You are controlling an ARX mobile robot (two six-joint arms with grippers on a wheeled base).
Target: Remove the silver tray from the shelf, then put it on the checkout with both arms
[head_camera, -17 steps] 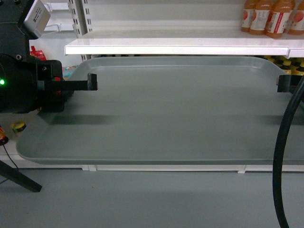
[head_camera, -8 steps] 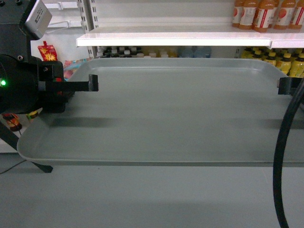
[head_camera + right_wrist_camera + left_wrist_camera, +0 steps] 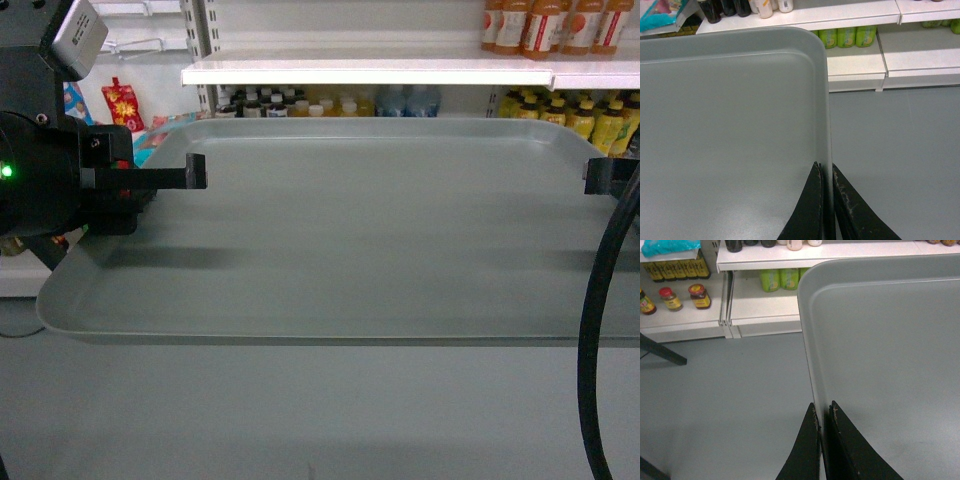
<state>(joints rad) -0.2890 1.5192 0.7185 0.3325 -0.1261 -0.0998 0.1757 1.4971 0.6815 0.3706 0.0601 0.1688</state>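
silver tray [image 3: 380, 240] is carried level in the air, clear of the shelf [image 3: 400, 72]; left gripper [image 3: 823, 440] and right gripper [image 3: 827, 200] each pinch one opposite rim, so it cannot tip.

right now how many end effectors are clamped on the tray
2. The left end effector pinches the tray rim on its left edge; the right end effector pinches the right edge. None seem hidden.
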